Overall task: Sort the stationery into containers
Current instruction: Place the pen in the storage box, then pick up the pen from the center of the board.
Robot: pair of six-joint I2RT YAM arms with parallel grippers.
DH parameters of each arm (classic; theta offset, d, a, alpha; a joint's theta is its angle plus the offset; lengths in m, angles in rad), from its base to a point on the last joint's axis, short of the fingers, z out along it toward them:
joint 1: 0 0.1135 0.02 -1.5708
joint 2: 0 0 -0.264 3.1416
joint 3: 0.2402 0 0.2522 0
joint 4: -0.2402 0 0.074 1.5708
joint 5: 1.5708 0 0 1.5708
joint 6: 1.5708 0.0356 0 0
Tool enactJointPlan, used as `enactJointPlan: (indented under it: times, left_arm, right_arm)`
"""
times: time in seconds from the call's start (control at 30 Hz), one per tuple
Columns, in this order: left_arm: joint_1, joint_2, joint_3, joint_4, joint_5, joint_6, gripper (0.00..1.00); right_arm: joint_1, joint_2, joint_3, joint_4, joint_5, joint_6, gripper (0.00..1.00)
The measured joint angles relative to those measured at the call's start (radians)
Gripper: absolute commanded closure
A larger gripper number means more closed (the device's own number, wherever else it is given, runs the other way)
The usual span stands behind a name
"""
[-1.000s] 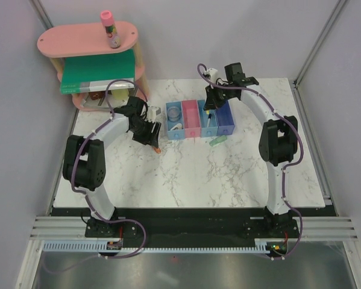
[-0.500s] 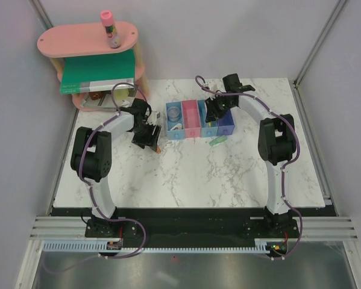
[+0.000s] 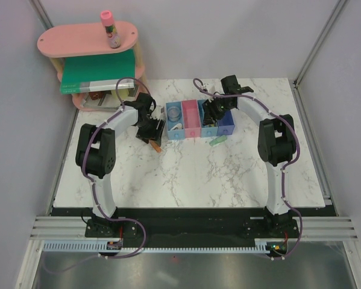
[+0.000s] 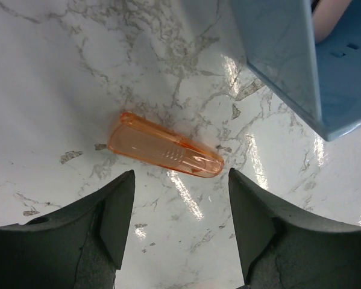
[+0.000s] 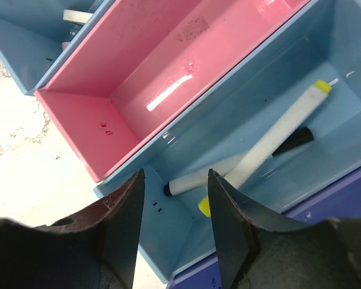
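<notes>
On the pink shelf (image 3: 87, 39) at far left, the pink-capped tube (image 3: 109, 27) stands upright above the green book (image 3: 96, 72), both unmoved since a second ago. The left arm's elbow has swung in toward the shelf, yet the left gripper (image 4: 180, 180) still hangs over the orange piece (image 4: 164, 152), fingers spread wide to either side and clear of it. The piece lies flat on the marble table (image 3: 186, 174), near the row of four bins (image 3: 192, 133). The clear round pot (image 3: 175, 112) sits in the first bin (image 3: 175, 136). The right gripper (image 5: 174, 180), raised and clenched a second ago, has dropped to the third bin (image 5: 258, 84) and released: nothing sits between its parted fingers, and the yellow-tipped marker (image 5: 276, 135) lies slantwise on the bin's floor across a second white stick (image 5: 195, 180). A green piece (image 3: 217, 142) rests on the table just in front of the bins
</notes>
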Motion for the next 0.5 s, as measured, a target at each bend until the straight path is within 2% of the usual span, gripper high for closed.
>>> enactJointPlan:
  times: [0.23, 0.5]
  left_arm:
    - [-0.018, 0.000, 0.000, -0.016, 0.023, -0.003, 0.30]
    - [-0.024, 0.035, 0.017, -0.021, -0.027, -0.004, 0.30]
  right_arm:
    - [0.003, -0.006, -0.005, -0.001, 0.001, -0.005, 0.45]
    - [0.003, -0.018, -0.012, -0.005, 0.008, -0.006, 0.44]
